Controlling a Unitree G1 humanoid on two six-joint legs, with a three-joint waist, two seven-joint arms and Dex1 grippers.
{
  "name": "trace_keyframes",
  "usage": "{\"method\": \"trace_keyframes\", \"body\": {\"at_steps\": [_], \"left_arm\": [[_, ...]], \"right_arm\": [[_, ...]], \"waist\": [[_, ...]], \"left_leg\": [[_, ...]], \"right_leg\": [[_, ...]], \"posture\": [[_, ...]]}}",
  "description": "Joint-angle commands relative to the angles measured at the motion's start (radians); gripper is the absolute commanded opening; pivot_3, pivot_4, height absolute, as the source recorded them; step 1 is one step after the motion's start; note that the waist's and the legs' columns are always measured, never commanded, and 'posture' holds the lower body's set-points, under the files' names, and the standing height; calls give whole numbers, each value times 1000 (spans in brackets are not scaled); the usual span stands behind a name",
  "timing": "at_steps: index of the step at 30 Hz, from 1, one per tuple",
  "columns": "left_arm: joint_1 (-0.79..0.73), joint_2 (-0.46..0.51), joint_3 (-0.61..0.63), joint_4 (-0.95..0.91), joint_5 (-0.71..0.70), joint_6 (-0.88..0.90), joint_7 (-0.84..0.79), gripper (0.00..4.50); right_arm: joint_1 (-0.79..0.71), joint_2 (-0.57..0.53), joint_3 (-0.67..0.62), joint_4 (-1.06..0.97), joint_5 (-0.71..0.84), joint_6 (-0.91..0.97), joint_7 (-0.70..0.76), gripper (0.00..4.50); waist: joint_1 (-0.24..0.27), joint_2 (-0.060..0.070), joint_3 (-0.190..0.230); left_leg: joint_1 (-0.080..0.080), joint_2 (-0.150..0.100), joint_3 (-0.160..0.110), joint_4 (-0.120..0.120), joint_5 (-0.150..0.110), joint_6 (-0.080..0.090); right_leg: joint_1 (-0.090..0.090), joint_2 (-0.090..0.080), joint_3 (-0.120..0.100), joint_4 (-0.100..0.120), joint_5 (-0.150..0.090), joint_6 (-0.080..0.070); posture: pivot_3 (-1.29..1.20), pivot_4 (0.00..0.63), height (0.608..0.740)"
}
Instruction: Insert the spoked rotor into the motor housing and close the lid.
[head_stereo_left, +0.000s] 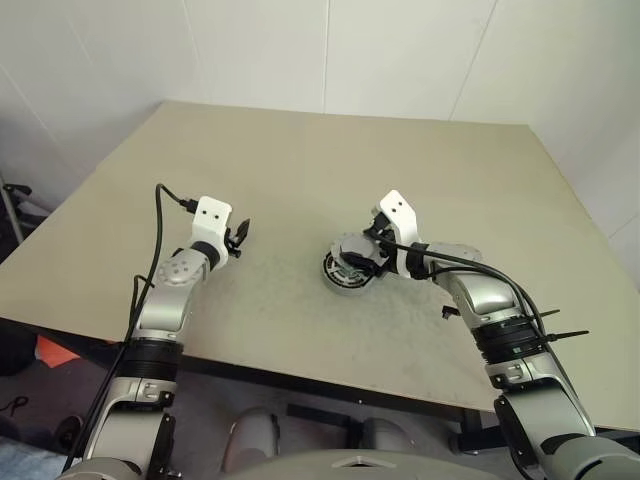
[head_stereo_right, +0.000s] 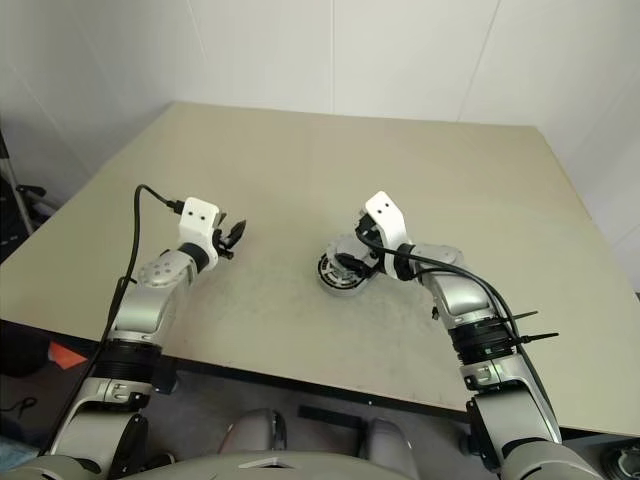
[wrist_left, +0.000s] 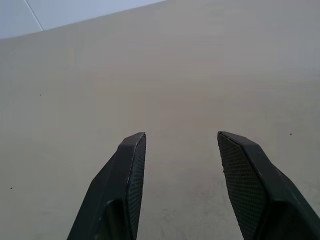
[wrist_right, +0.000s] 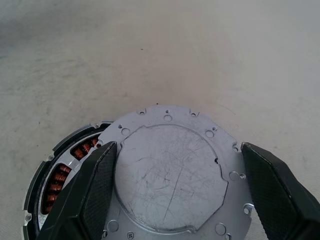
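Note:
The motor housing (wrist_right: 60, 170) lies on the table, and its copper windings show along one side. The lid (wrist_right: 172, 175), a scratched silver disc with small holes at its rim, rests on top of it, shifted off-centre. My right gripper (wrist_right: 178, 145) is open, one finger at each side of the lid's rim. From the head views it (head_stereo_left: 358, 262) hangs just over the housing (head_stereo_left: 342, 272). The spoked rotor is partly hidden. My left gripper (head_stereo_left: 240, 240) hovers open and empty above bare table, well to the left of the housing; its fingers (wrist_left: 130, 170) hold nothing.
The beige table (head_stereo_left: 300, 160) stretches far behind and to both sides of the housing. Its front edge runs just below my arms. White walls stand behind the table.

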Motion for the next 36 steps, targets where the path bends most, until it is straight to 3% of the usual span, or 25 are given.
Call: {"method": "trace_keyframes", "body": {"at_steps": [1, 6, 12, 20, 27, 36], "left_arm": [[-10, 3, 6, -28, 3, -23, -1, 2414], [-11, 4, 8, -27, 3, -23, -2, 2414], [-12, 7, 11, -27, 3, -21, -1, 2414], [-10, 7, 14, -30, 4, -20, 2, 2414], [-8, 5, 13, -25, 5, -22, 2, 2414], [-10, 6, 14, -19, 4, -24, -1, 2414]], "right_arm": [[9, -10, -9, -34, 8, 9, 7, 4491], [21, -9, -7, -33, 13, 32, 8, 4491], [23, -10, 2, -34, 13, 42, 2, 3098], [29, -27, 11, -53, 8, 11, 21, 3101], [69, -61, -27, -156, 109, 29, 133, 3101], [68, -63, -29, -143, 106, 0, 128, 3101]], "waist": [[0, 0, 0], [0, 0, 0], [0, 0, 0], [0, 0, 0], [4, 0, 0], [3, 0, 0]], "left_leg": [[0, 0, 0, 0, 0, 0], [0, 0, 0, 0, 0, 0], [2, 0, 0, 1, 0, 0], [2, 0, 0, 1, 0, 0], [-1, 0, 0, 1, 0, 1], [-1, 0, 0, 1, 0, 1]], "right_leg": [[0, 0, 0, 0, 0, 0], [0, 0, 0, 0, 0, 0], [2, 0, 0, 0, 0, 0], [2, 0, 0, 1, 0, 0], [1, 0, 0, 0, 0, 0], [0, 0, 0, 0, 0, 0]], "posture": [[0, 0, 740], [0, 0, 740], [0, 0, 740], [0, 0, 740], [0, 0, 740], [0, 0, 740]]}}
